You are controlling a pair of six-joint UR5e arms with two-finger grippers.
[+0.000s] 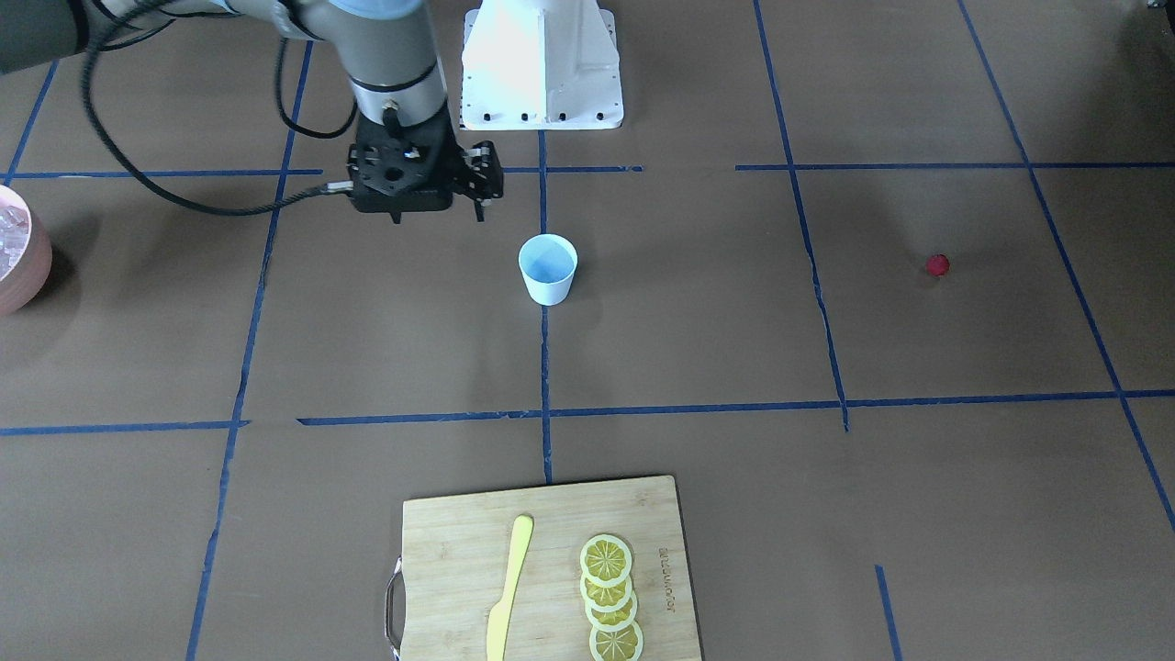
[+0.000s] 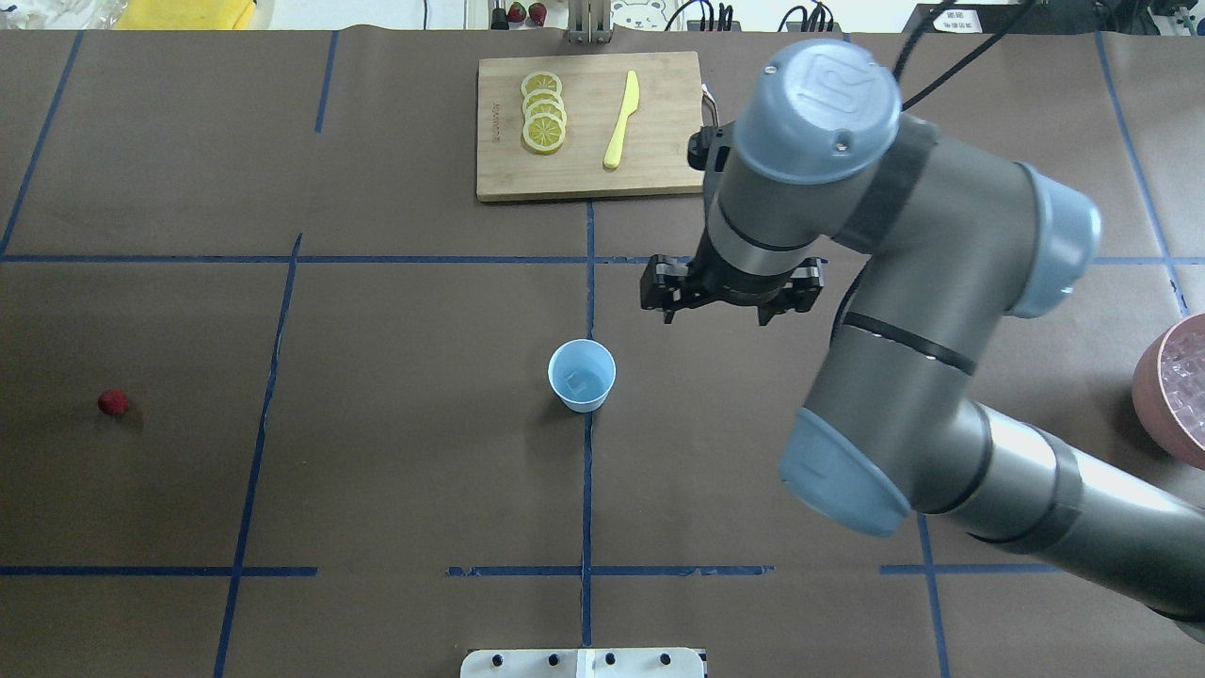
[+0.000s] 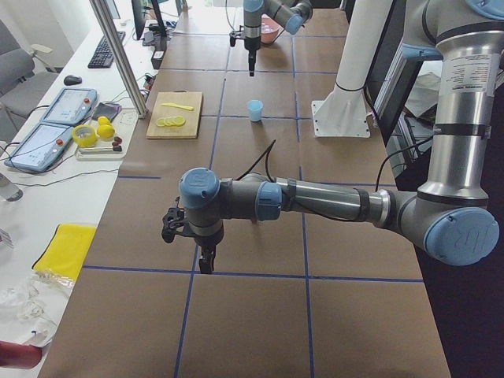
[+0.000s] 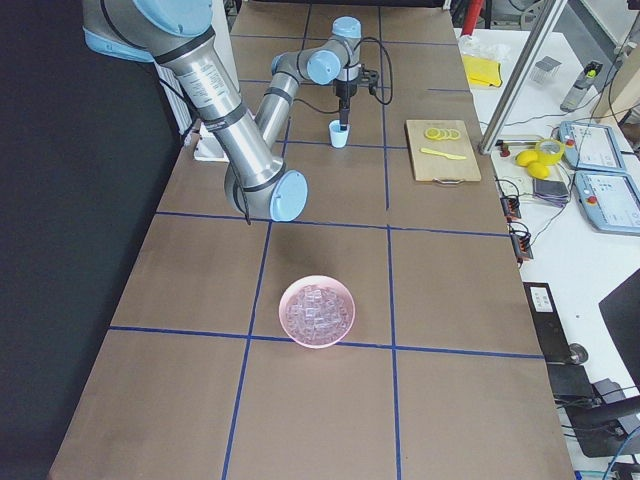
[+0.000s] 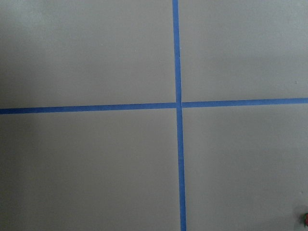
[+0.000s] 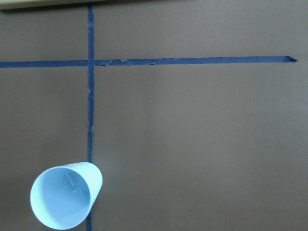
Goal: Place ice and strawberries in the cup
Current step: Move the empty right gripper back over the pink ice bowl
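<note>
The pale blue cup (image 2: 582, 375) (image 1: 548, 268) stands upright at the table's middle, with a faint clear ice cube (image 2: 577, 381) inside it. More ice (image 4: 317, 310) fills the pink bowl (image 2: 1153, 395) at the robot's far right. My right gripper (image 2: 715, 318) (image 1: 438, 216) hangs open and holds nothing, just beyond and to the right of the cup. The red strawberry (image 2: 113, 403) (image 1: 936, 265) lies alone at far left. My left gripper (image 3: 206, 264) points down over bare table near it. I cannot tell whether it is open or shut.
A wooden cutting board (image 2: 584, 179) at the far edge carries lemon slices (image 2: 543, 122) and a yellow knife (image 2: 621, 121). The white robot base (image 1: 542, 64) sits at the near edge. Blue tape lines grid the brown table.
</note>
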